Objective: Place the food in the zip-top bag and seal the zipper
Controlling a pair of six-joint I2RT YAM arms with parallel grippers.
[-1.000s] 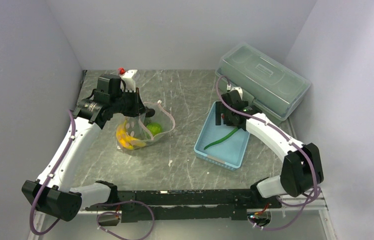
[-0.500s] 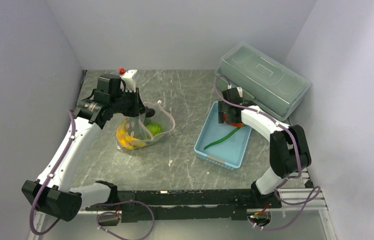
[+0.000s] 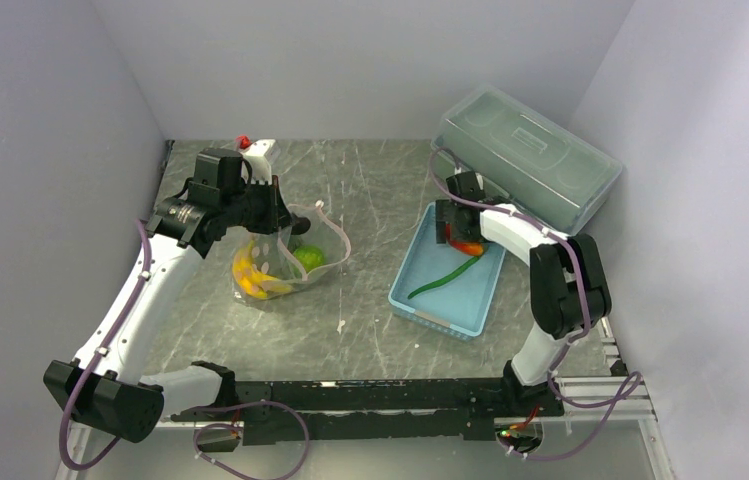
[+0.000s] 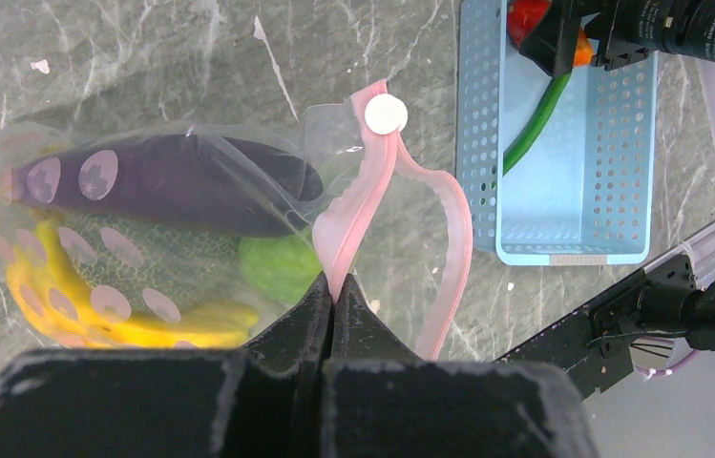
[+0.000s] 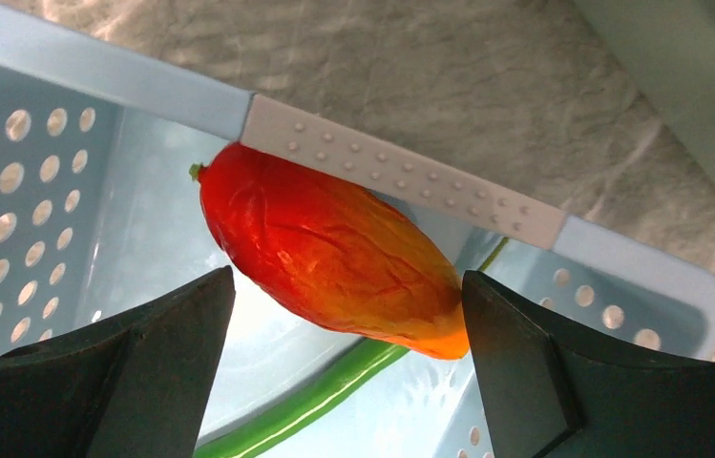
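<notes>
Observed right arm's elbow drawn in and raised since a second ago, with right gripper [image 5: 346, 279] brought to far end of light blue basket [image 3: 436, 300]; recorded no shift in left arm or bag. Found right jaws spread wide and empty, one finger either side of orange-red piece [image 5: 329, 262], not touching it. Located piece inside basket, against far wall under rim grip, with thin green vegetable [image 5: 305, 405] passing beneath its lower end. Noted long axis slanting from finger to finger, so closure would likely bear on the ends rather than the flanks; judged a wrist turn before descent advisable. Judged right arm nearer by far, left well apart. Found left gripper [image 4: 334, 291] clamped on pink zipper [image 4: 365, 196], holding zip-top bag [image 4: 239, 162] with mouth open. Counted inside: bananas [image 4: 95, 320], eggplant [image 4: 181, 181], lime-green fruit [image 4: 277, 267], netted melon [image 4: 167, 272]. Logged two items outstanding, sealing not begun.
</notes>
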